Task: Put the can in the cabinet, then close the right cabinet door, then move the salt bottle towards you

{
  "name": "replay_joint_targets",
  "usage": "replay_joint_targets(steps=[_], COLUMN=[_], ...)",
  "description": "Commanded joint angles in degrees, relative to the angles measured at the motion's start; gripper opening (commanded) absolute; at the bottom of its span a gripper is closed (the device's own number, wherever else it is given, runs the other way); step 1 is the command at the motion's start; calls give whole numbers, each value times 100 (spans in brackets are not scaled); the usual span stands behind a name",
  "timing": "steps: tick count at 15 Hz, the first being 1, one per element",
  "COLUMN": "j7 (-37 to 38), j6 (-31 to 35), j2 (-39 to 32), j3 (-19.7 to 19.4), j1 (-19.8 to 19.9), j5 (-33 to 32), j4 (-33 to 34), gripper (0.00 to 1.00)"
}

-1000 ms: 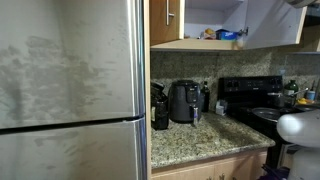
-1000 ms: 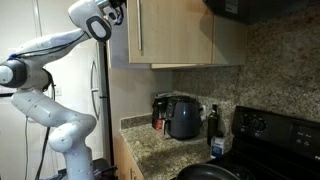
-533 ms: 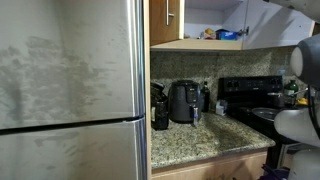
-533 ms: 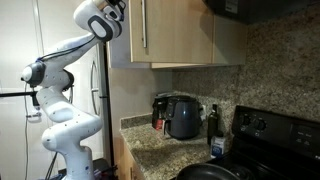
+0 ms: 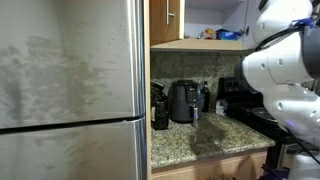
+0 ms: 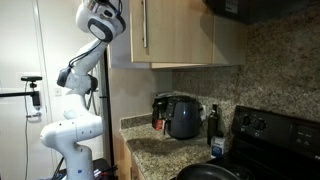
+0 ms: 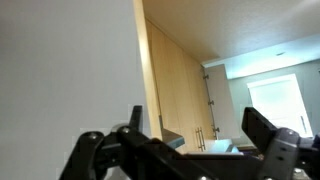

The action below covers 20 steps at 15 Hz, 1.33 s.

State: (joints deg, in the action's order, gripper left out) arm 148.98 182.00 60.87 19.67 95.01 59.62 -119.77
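1. The fridge [image 5: 70,90] stands at the left end of the surface [image 5: 205,140]. The cabinet [image 5: 165,20] hangs just right of the fridge, above the surface.
2. Small items lie on the cabinet's shelf [image 5: 200,44].
3. At the back of the surface stands the air fryer [image 5: 183,100], with a smaller appliance [image 5: 160,112] just to its left.
4. The stove [image 5: 245,95] adjoins the surface on the right.
5. In an exterior view a bottle [image 6: 213,118] stands between the air fryer and the stove.
6. The robot arm [image 6: 90,60] rises left of the cabinet.
7. In the wrist view the gripper [image 7: 192,115] is low in front, with the cabinet doors [image 7: 175,80] beyond it.

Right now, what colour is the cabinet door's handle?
Silver. The handle shows best in an exterior view, against the light-brown cabinet door.
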Motion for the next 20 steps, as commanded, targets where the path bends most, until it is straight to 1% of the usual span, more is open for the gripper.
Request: replay_joint_targets(steps=[1,2,3,7,13,14,15,17,18,19,20], j7=[3,15,23,44,-26,39,40,3,-337,-228,293], j6=[158,194,-25,-403,-582,-588,-465,-456,-838,-1051,-1397], j2=[354,407,521,807,780,767,914,920,965,1009,1134], j3=[444,481,478,493,479,493,528,520,407,368,301], j1=[782,581,395,-140,-1263,-1279,-1130,-1239,-1436,-1433,-1351], j5=[1592,1810,1901,2352,2981,3241,2909,2929,2690,2453,2084], j4=[369,436,491,669,999,858,841,835,724,601,380], gripper=[100,100,100,100,100,100,100,100,100,100,100])
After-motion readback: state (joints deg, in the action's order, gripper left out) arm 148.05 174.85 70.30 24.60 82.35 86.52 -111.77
